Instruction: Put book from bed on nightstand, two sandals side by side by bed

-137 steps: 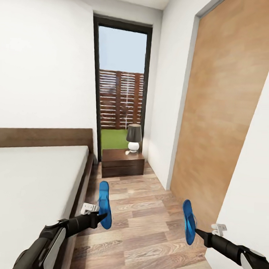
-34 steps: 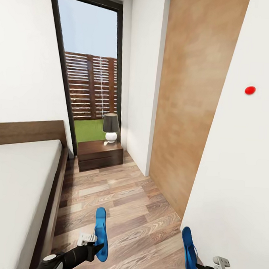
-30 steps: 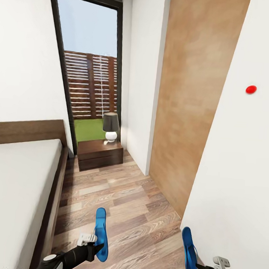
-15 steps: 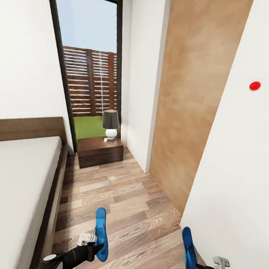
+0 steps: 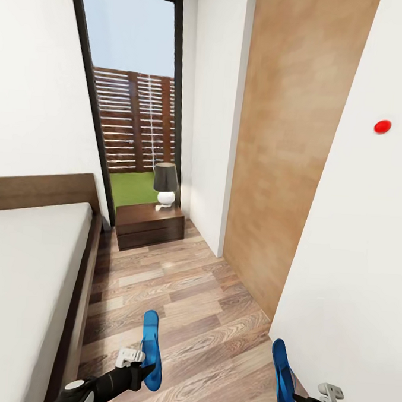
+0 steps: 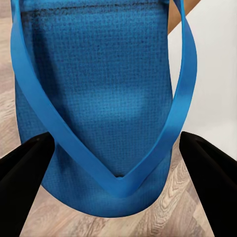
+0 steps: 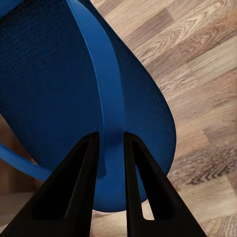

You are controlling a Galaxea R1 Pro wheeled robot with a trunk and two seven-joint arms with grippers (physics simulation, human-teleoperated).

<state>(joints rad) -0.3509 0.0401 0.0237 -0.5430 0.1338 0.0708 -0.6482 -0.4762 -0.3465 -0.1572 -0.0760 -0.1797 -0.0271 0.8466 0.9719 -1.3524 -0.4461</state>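
I hold the two sandals off the floor, one in each gripper. The left sandal (image 5: pixel 150 346) stands on edge with my left gripper (image 5: pixel 145 368) shut on its toe end; in the left wrist view the blue sole and thong straps (image 6: pixel 98 98) sit between the fingers (image 6: pixel 24 182). My right gripper (image 5: pixel 294 397) is shut on the right sandal (image 5: pixel 283 378), its fingers (image 7: pixel 79 173) pinching the sandal's strap (image 7: pixel 106 98). The bed (image 5: pixel 24 273) lies at my left, and the nightstand (image 5: pixel 150 224) with its lamp (image 5: pixel 164 184) stands beyond it. The book is out of view.
A wood-plank floor strip (image 5: pixel 177 295) runs between the bed frame (image 5: pixel 78 312) and a white wall (image 5: pixel 352 264) close on my right. A tan door (image 5: pixel 288 141) and a tall dark-framed window (image 5: pixel 133 90) lie ahead. A red dot (image 5: pixel 382 126) marks the wall.
The camera has moved forward and turned right, so bed and nightstand shifted left in the picture. Both arms sit lower in view than 4.6 s ago. Both sandals stay gripped.
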